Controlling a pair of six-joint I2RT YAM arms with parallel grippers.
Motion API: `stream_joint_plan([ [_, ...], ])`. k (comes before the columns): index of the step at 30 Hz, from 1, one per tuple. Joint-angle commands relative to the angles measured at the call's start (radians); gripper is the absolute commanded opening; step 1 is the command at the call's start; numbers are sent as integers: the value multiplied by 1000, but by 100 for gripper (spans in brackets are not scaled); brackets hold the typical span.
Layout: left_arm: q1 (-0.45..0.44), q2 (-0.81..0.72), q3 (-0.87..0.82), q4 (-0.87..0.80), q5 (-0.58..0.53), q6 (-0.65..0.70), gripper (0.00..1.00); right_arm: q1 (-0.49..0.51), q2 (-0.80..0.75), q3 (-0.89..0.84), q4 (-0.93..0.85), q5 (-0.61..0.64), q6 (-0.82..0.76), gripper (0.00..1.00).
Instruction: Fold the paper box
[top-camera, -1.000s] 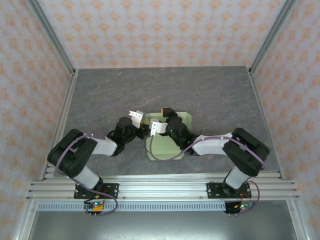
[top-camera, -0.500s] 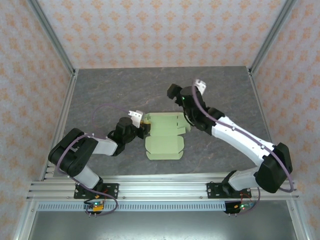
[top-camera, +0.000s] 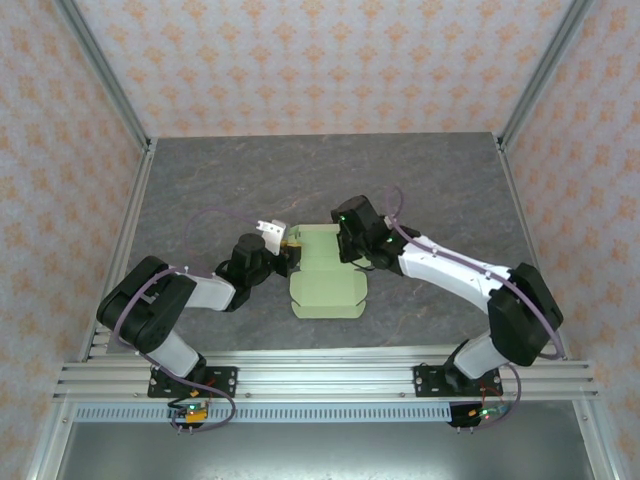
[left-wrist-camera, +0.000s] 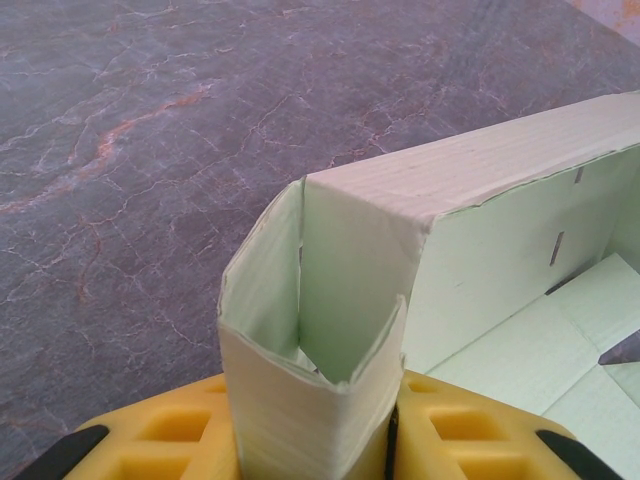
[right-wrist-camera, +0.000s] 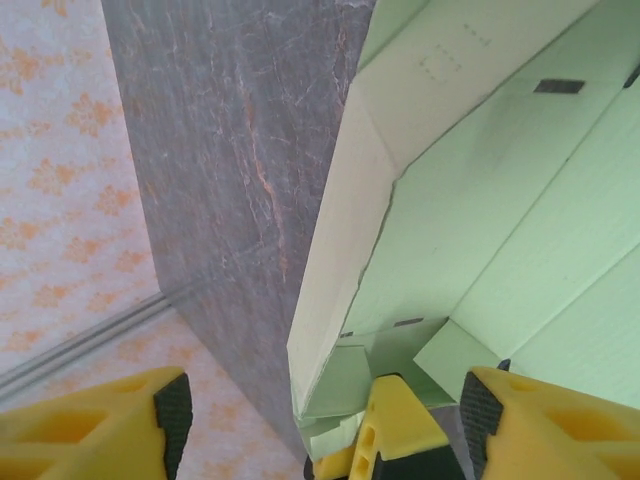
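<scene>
The paper box (top-camera: 328, 280) is seen to be made of thin pale-green card, matt and faintly ribbed, with soft, slightly frayed creases. The desk (top-camera: 250, 180) is covered in a smooth, dull grey sheet veined like stone, and brushed metal rails (top-camera: 330, 380) are set along its 6 o'clock edge. The fingers of the left claw (left-wrist-camera: 312, 440) and of the right claw (right-wrist-camera: 320, 430) are moulded in matt yellow plastic, with black inserts on their inner faces.
</scene>
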Motion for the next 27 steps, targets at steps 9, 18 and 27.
stream_joint_plan([
  [9,-5,4,34,45,-13,-9,34,-41,118,23,130,33,92,58],
  [18,-7,-3,31,52,-28,-27,34,-45,149,32,191,78,20,14],
  [27,74,-124,6,50,70,-129,67,-96,154,10,390,77,-257,2],
])
